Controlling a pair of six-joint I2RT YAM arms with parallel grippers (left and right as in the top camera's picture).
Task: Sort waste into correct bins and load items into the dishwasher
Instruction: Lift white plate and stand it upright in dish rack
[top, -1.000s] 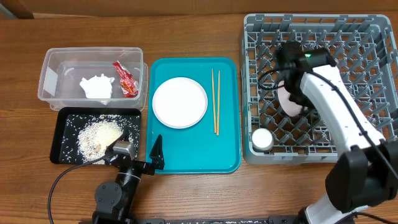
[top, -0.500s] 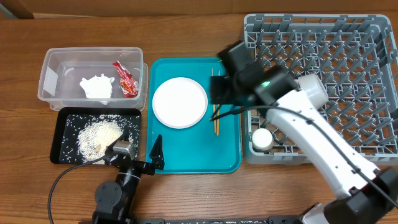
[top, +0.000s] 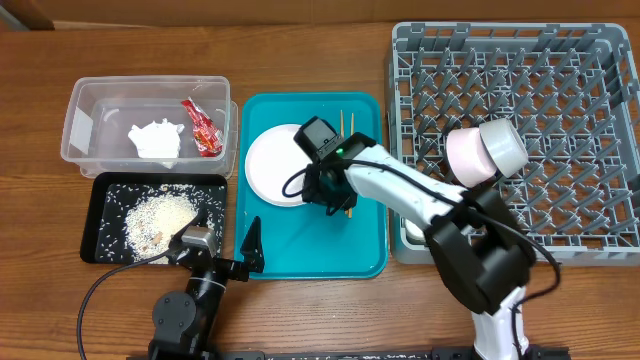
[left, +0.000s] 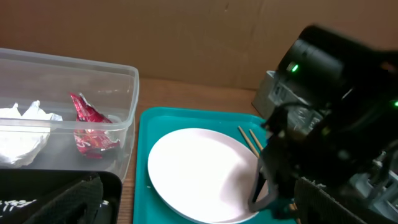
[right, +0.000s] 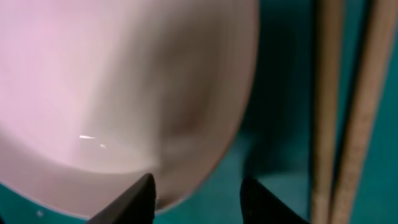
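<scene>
The round white plate (top: 278, 165) lies on the turquoise tray (top: 300, 255). My right gripper (top: 328, 195) is down at its right edge. In the right wrist view the right gripper (right: 202, 196) is open: one finger over the plate (right: 124, 93), the other over the tray, the rim between them. Two wooden chopsticks (right: 329, 93) lie just right of it. The pink bowl (top: 462, 155) and grey-white bowl (top: 503, 145) stand in the dishwasher (top: 600, 60). The red packet (top: 203, 127) and white paper (top: 157, 140) lie in the clear tub (top: 80, 110). My left gripper (top: 225, 245) rests open.
Rice grains (top: 160, 220) cover the black tray (top: 100, 245) beside the left gripper. The right arm's white link (top: 400, 190) crosses the gap between the turquoise tray and the rack. The tub's wall (left: 127, 118) stands close to the tray's left edge.
My right arm has swung left out of the rack, leaving the pink bowl there, and come down at the plate's right edge. The left arm has not moved.
</scene>
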